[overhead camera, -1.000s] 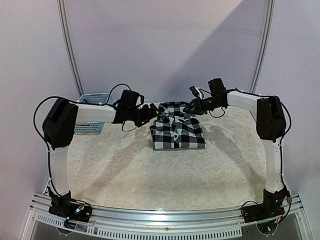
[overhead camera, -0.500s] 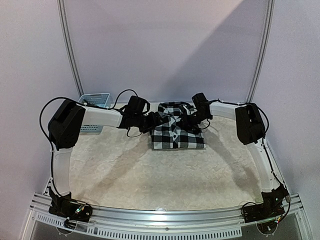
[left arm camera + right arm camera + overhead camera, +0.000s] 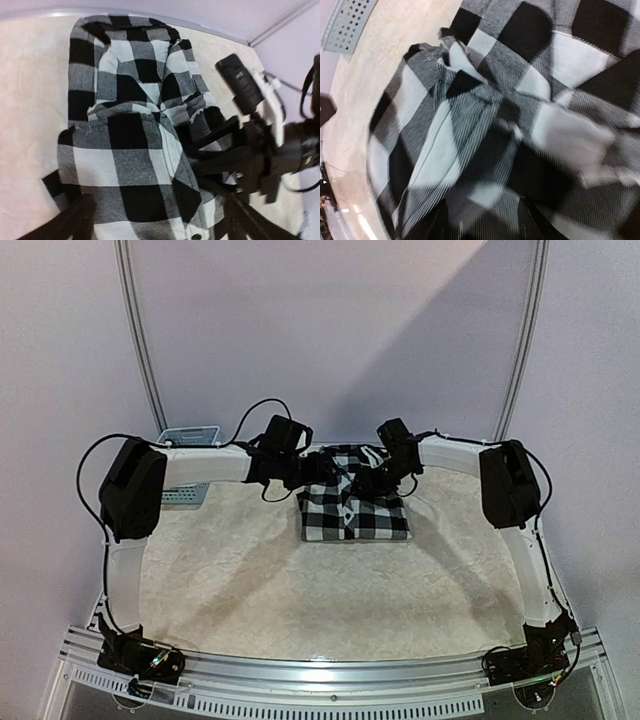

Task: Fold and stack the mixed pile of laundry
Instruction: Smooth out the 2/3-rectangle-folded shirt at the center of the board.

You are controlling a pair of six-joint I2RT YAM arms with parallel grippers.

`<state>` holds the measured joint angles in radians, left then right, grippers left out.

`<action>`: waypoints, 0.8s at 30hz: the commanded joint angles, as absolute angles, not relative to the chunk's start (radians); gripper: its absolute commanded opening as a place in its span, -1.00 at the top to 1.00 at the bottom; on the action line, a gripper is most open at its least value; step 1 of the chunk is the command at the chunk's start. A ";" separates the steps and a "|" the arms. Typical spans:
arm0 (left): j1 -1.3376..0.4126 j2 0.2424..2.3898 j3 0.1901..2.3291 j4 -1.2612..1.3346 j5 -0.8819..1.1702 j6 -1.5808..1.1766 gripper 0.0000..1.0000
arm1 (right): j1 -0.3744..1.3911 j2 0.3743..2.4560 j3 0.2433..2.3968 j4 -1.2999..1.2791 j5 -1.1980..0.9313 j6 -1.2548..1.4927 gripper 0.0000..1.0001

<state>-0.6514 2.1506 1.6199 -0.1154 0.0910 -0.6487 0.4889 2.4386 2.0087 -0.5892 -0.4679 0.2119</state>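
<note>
Of the mixed laundry pile, only a black-and-white checked shirt [image 3: 355, 508] shows, lying folded at the back middle of the table. My left gripper [image 3: 320, 472] hovers over the shirt's far left part. In the left wrist view it [image 3: 160, 212] stands open, its fingers [image 3: 70, 222] wide apart above the checked shirt [image 3: 125, 150]. My right gripper [image 3: 368, 480] is low over the shirt's far right part. In the right wrist view it [image 3: 479, 205] is open, with rumpled checked cloth [image 3: 485, 110] just beyond its fingertips. The two grippers are close together, and the right one [image 3: 240, 160] also appears in the left wrist view.
A light blue lattice basket [image 3: 188, 437] stands at the back left, partly behind my left arm; its perforated wall [image 3: 345, 25] shows in the right wrist view. The table [image 3: 300, 590] has a pale marbled cover. A curved rail and the wall close off the back.
Both arms have swung inward and now meet over the shirt's far end. The left gripper's jaws closed and have come apart again. The shirt's far edge has shifted slightly.
</note>
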 commanded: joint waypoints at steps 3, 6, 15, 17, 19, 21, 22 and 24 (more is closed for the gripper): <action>-0.726 1.933 1.607 -0.291 -0.270 -0.245 -0.99 | 0.428 2.071 1.914 -0.669 -0.508 0.045 -0.23; -0.738 1.872 1.591 -0.302 -0.385 -0.135 -0.99 | 0.422 1.967 1.796 -0.668 -0.477 -0.097 -0.27; -0.759 1.858 1.609 -0.457 -0.155 0.118 -0.57 | 0.425 1.767 1.410 -0.654 -0.431 -0.594 -0.24; -0.807 1.872 1.597 -0.502 -0.183 0.271 -0.57 | 0.430 1.740 1.367 -0.663 -0.435 -0.668 -0.20; -0.862 1.892 1.578 -0.542 -0.236 0.412 -0.55 | 0.441 1.720 1.322 -0.657 -0.423 -0.742 -0.20; -0.896 1.915 1.561 -0.580 -0.266 0.513 -0.52 | 0.455 1.697 1.275 -0.641 -0.401 -0.802 -0.20; -0.903 1.926 1.556 -0.596 -0.268 0.543 -0.49 | 0.462 1.688 1.251 -0.624 -0.388 -0.834 -0.21; -0.905 1.933 1.532 -0.602 -0.234 0.577 -0.46 | 0.471 1.669 1.210 -0.589 -0.369 -0.867 -0.22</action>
<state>-0.8745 1.8835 1.5845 -0.4969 -0.2424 0.3607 0.4438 1.7393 1.2675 -0.6403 -0.4126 -0.7013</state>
